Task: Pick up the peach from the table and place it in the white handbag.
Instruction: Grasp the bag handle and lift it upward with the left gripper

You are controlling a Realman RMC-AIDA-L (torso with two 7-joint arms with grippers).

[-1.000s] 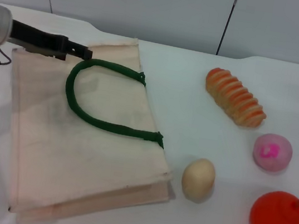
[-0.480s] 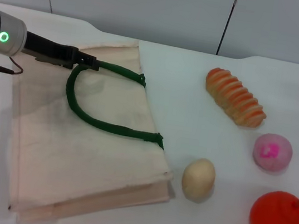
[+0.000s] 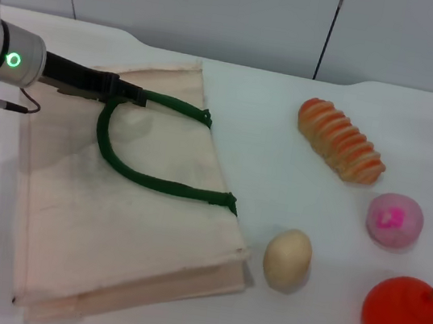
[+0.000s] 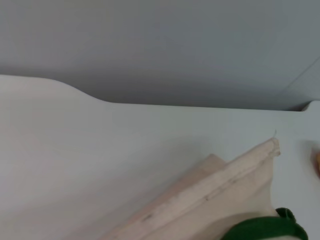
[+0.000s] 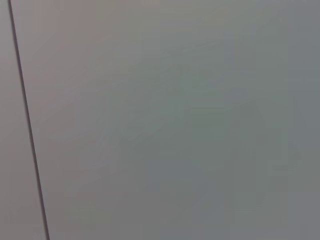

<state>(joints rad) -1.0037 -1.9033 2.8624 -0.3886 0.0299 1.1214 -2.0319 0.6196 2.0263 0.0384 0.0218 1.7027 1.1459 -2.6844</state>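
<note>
The peach (image 3: 394, 220), a small pale-pink ball with a magenta blotch, lies on the table at the right. The white handbag (image 3: 127, 214) lies flat at the left, with its dark green loop handle (image 3: 149, 178) on top. My left gripper (image 3: 133, 94) reaches in from the left, and its tip is at the far end of the green handle, over the bag's far edge. The left wrist view shows the bag's edge (image 4: 220, 190) and a bit of the handle (image 4: 265, 230). My right gripper is out of view; its wrist view shows only a grey wall.
A beige potato (image 3: 288, 258) lies just right of the bag's near corner. An orange-red round fruit with a stem (image 3: 405, 318) sits at the near right. A ridged orange bread roll (image 3: 340, 140) lies behind the peach.
My left arm has moved to the right over the bag's far edge, and its tip has come up to the far end of the green handle. Nothing else has moved.
</note>
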